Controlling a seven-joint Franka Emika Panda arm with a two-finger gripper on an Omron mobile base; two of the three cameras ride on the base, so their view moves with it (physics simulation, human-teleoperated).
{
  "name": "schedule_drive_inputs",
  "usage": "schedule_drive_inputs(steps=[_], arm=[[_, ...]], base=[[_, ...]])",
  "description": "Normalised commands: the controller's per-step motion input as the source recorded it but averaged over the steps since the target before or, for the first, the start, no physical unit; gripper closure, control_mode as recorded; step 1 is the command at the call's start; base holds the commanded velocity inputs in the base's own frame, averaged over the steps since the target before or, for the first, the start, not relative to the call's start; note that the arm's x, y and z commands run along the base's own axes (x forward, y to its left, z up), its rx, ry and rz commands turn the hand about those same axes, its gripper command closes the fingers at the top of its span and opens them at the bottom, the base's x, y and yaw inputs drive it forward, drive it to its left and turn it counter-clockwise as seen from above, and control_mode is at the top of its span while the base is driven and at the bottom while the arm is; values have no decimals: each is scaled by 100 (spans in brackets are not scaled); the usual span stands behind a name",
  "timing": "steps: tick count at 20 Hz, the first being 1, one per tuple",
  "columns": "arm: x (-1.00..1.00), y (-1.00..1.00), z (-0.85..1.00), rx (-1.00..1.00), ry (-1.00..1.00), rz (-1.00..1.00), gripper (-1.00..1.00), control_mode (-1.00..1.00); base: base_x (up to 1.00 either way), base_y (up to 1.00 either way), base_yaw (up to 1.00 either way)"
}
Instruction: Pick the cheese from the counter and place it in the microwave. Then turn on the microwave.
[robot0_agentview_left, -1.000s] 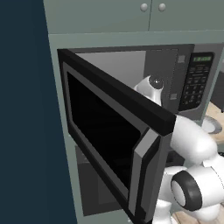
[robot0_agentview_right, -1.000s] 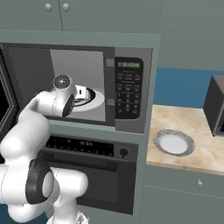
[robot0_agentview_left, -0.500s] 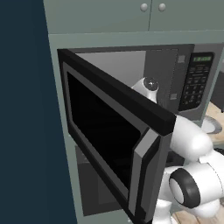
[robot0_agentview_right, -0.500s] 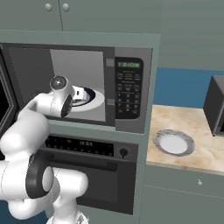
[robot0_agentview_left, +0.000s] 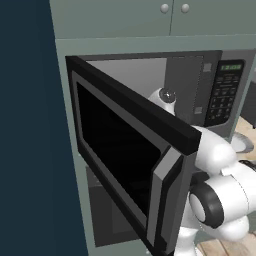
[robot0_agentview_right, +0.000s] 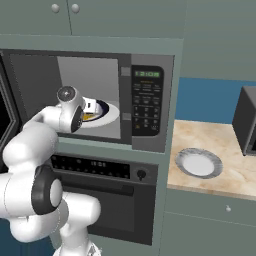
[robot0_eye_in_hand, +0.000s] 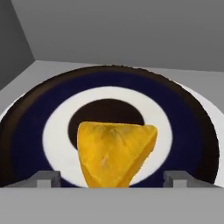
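Observation:
The yellow-orange cheese (robot0_eye_in_hand: 114, 155) wedge lies on the round dark-and-white turntable plate (robot0_eye_in_hand: 52, 131) inside the microwave (robot0_agentview_right: 146, 107). My gripper (robot0_eye_in_hand: 111, 177) reaches into the cavity with its fingertips (robot0_eye_in_hand: 48, 178) spread wide on either side of the wedge, clear of it. Seen from the right base, the gripper (robot0_agentview_right: 92, 107) hovers just above the cheese (robot0_agentview_right: 89, 117). The microwave door (robot0_agentview_left: 125, 150) stands swung wide open to the left. The tan counter (robot0_agentview_right: 222, 145) lies to the right of the microwave.
A grey-white plate (robot0_agentview_right: 198, 163) sits on the counter. A black oven (robot0_agentview_right: 107, 175) with a knob is built in below the microwave. A dark appliance (robot0_agentview_right: 246, 122) stands at the counter's right end. The open door blocks the left side of my arm (robot0_agentview_left: 215, 150).
The jaws have spread apart and the cheese now rests free on the turntable plate. The arm has shifted a little.

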Motion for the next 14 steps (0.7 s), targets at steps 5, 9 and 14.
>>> schedule_drive_inputs(steps=[5, 9, 14], arm=[[-45, 0, 0, 0, 0, -4, -100, -100], [-64, 0, 13, 0, -5, -3, -100, -100], [-62, -2, 78, 2, -1, -5, -100, -100]], base=[[0, 0, 0], [0, 0, 0], [0, 0, 0]])
